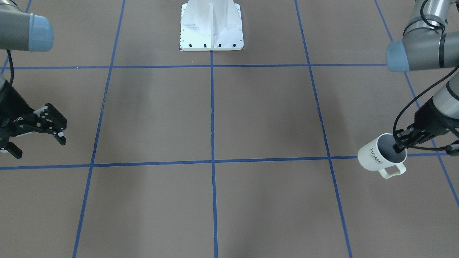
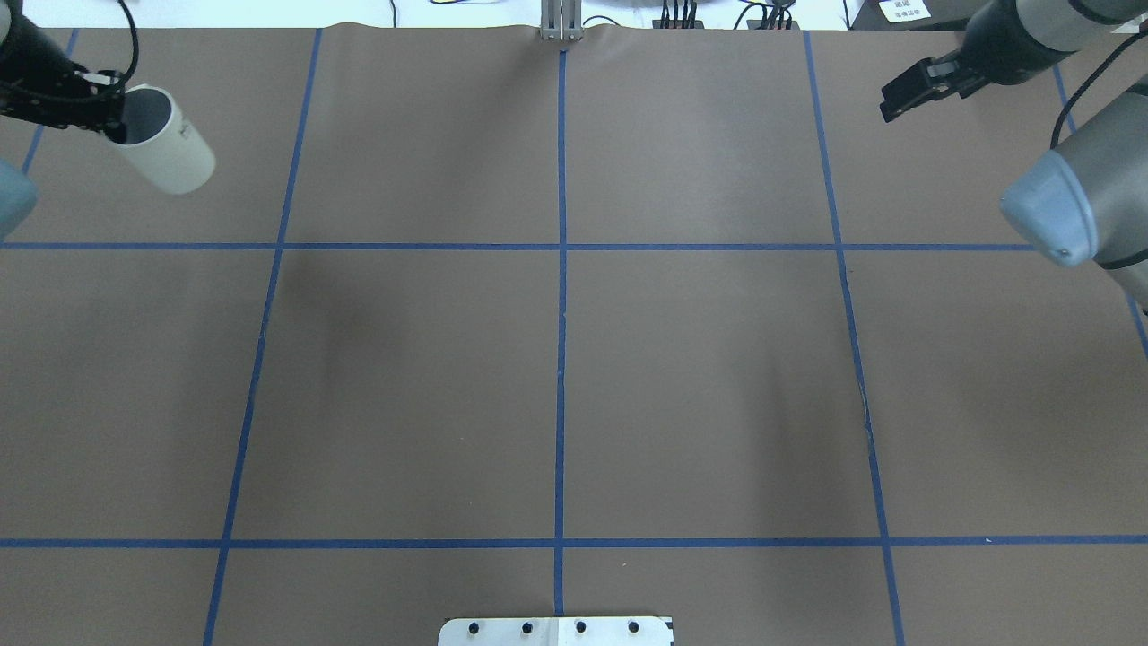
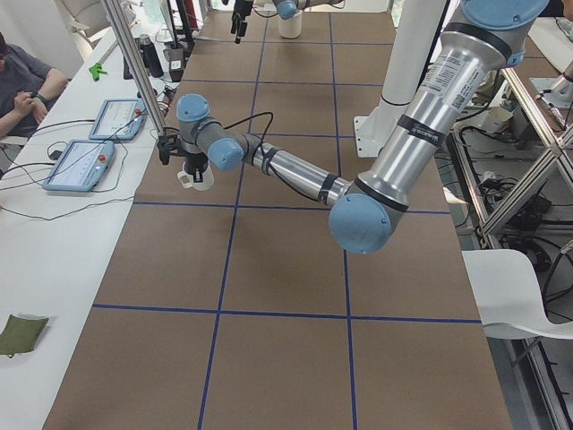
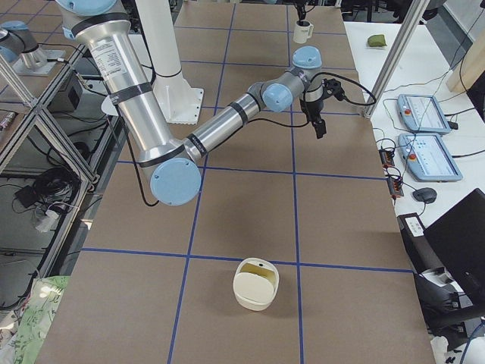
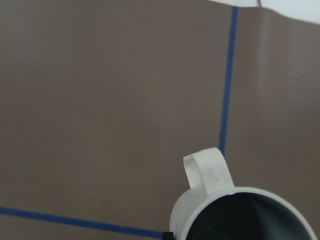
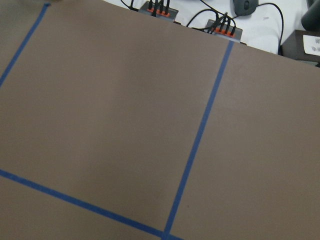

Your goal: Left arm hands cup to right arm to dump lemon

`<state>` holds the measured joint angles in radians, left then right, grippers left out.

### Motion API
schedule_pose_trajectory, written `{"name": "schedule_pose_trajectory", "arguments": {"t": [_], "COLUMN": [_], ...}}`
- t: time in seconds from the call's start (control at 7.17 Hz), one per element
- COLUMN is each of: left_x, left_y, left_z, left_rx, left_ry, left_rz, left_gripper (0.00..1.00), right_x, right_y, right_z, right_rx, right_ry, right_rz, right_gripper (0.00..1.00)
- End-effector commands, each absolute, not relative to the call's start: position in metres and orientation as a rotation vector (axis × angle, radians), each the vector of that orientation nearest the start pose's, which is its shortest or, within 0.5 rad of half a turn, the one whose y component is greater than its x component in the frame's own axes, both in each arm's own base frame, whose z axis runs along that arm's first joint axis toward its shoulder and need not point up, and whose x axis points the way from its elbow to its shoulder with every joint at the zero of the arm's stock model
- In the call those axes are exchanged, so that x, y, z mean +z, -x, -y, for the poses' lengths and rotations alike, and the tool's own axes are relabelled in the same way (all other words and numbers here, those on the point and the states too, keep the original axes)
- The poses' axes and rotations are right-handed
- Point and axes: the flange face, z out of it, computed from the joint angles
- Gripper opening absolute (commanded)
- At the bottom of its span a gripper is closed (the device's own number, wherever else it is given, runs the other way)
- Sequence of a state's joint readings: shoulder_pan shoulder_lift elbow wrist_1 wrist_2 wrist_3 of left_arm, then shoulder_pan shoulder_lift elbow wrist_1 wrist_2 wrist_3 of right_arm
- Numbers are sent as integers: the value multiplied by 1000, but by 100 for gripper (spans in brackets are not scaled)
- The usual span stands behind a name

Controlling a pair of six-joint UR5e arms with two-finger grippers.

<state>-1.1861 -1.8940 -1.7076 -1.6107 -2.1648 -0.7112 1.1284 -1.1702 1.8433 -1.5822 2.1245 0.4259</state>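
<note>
The white cup (image 1: 377, 156) with "HOME" on its side hangs tilted at the table's far left corner, handle (image 1: 392, 173) downward. My left gripper (image 1: 400, 145) is shut on its rim, one finger inside the dark grey interior. The overhead view shows the cup (image 2: 170, 152) in the top left, and the left wrist view shows its mouth (image 5: 250, 215) and handle. No lemon shows in any view; the part of the cup's inside that I can see is dark. My right gripper (image 1: 39, 147) hangs open and holds nothing at the far right side (image 2: 901, 97), a full table width from the cup.
The robot's white base plate (image 1: 211, 43) sits at the middle of the near edge. A white container (image 4: 256, 284) with a yellowish inside stands at the table's right end. Tablets (image 3: 81, 163), cables and a seated person (image 3: 22, 85) are beyond the far edge.
</note>
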Motion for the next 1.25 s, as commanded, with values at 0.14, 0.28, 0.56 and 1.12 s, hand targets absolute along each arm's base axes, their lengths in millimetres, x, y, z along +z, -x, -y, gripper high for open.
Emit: {"name": "schedule_pose_trajectory", "arguments": {"t": [0.14, 0.28, 0.56, 1.12], "left_x": [494, 511, 526, 544], "left_y": [-125, -121, -163, -193], "left_z": [512, 498, 464, 439], "left_rx": [-63, -90, -119, -74], "left_ry": [-52, -72, -70, -19], "left_rz": [-632, -659, -717, -716], "left_gripper": [0, 0, 0, 6], "right_x": [343, 367, 397, 420], "right_y": [145, 127, 114, 123], "right_z": [535, 518, 496, 504], "right_rx": [-296, -275, -260, -245], "right_ry": [-185, -152, -111, -42], "right_rz": [672, 687, 684, 708], "right_gripper": [100, 100, 100, 100]}}
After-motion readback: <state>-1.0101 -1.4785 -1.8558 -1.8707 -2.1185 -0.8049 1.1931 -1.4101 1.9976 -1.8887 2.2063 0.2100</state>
